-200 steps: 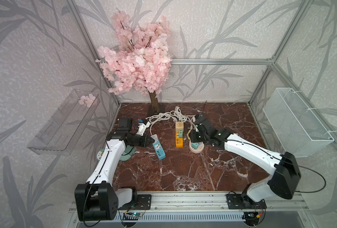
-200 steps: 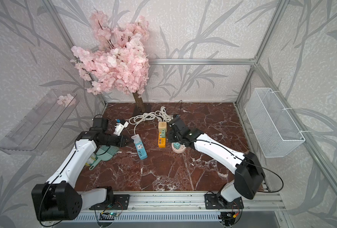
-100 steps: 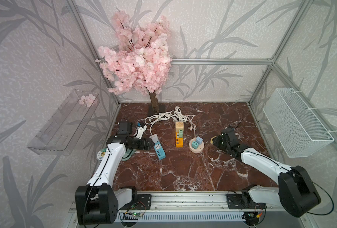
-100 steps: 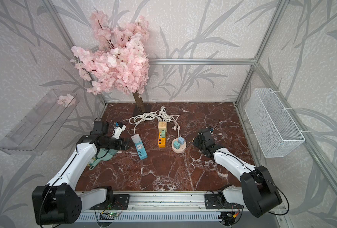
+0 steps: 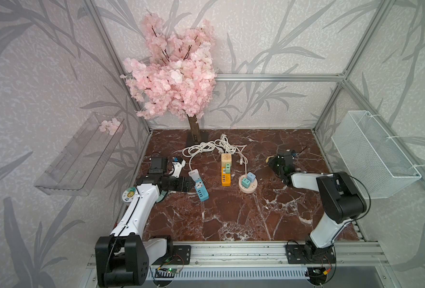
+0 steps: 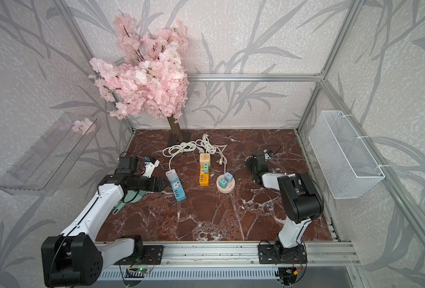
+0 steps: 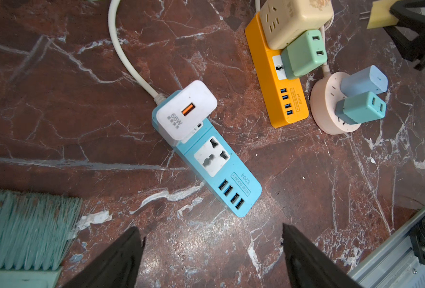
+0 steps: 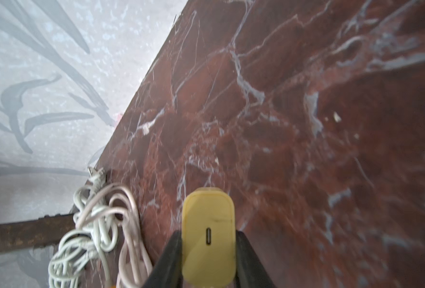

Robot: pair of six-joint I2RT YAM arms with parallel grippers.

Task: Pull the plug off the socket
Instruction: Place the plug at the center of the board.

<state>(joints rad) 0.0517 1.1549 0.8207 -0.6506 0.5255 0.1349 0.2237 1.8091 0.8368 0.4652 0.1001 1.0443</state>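
Red-brown marble with white veins forms the tabletop point(image 5: 231, 212) inside a metal-framed booth papered with grey bamboo leaves.

Nearest my base on my left side, my left gripper point(image 7: 209, 230) hovers low over the marble with its two black fingers point(image 7: 121, 254) spread wide apart, holding nothing. A teal brush point(image 7: 27, 224) lies just beside it.

Just ahead of those open fingers lies a blue power strip point(image 7: 216, 169), set at a slant. A white charger point(image 7: 186, 109) is plugged into its far end.

Toward the middle sits an orange power strip point(image 7: 278, 87) carrying a green charger point(image 7: 303, 53) and a cream cube adapter point(image 7: 293, 20). Just beside it is a round pink socket point(image 7: 323, 109) with a light blue charger point(image 7: 363, 79) and a teal charger point(image 7: 358, 108) plugged into its top.

Farther off on my right side, my right gripper point(image 8: 207, 239) is clamped tight on a yellow plug point(image 8: 207, 224). This plug is out of every socket, well apart from the round pink one, and its metal prongs show bare in the left wrist view.

Behind the strips, white cables point(image 5: 211, 147) lie in a loose tangle. At the back stands a pink blossom tree point(image 5: 174, 82). A white wire basket point(image 5: 371, 154) hangs on the right wall and a clear shelf point(image 5: 77, 159) on the left wall.
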